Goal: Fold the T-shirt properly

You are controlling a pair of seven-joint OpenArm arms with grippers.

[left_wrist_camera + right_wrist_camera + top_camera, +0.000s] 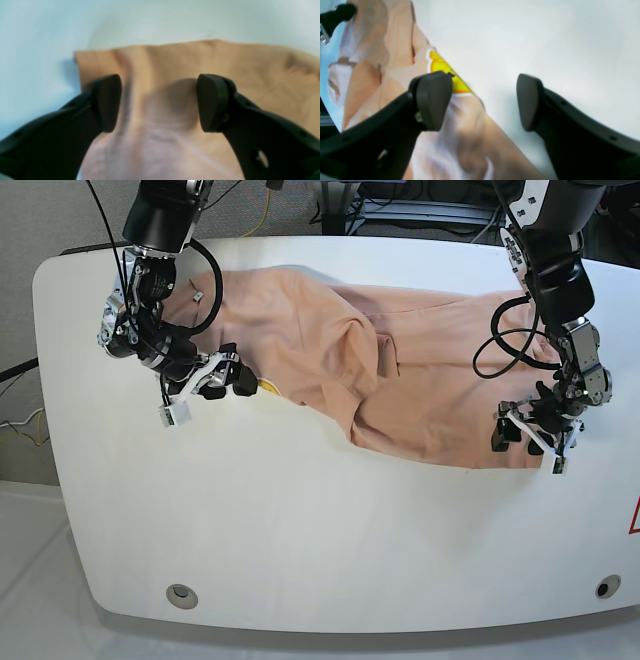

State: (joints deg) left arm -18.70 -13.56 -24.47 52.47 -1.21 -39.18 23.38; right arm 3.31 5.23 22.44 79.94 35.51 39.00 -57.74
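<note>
White table, the T-shirt sprawled wrinkled across its far half; left gripper spread over the right-hand near corner, right gripper spread at the left edge: each should bite one clean layer before lifting.

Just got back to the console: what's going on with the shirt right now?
Both arms are at the T-shirt, which lies wrinkled and unfolded across the white table. The left end effector is open over a corner of the fabric. The right end effector is open at the edge by the yellow mark. Neither grips yet.
</note>
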